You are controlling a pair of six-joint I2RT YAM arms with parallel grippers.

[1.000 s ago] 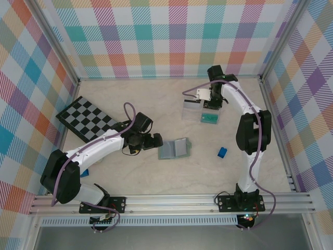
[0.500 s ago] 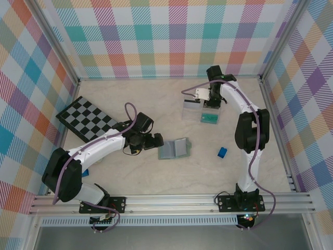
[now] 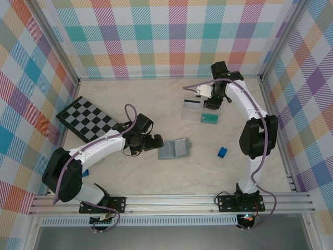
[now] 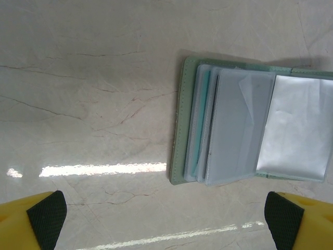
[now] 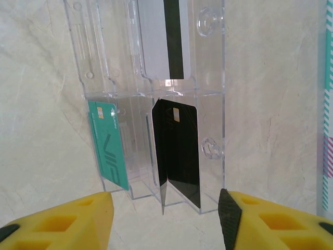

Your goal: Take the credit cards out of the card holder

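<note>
Since a second ago the right end effector has let go and drawn back, jaws apart and empty. The left end effector, unmoved, gapes wide and empty beside the open card holder mid-surface. Farther right, three credit cards stand in the clear tray.

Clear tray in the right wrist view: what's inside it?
Inside the clear tray: a teal-green card, a black card beside it, a white black-striped card beyond. Its far end is cut off by the frame.
</note>
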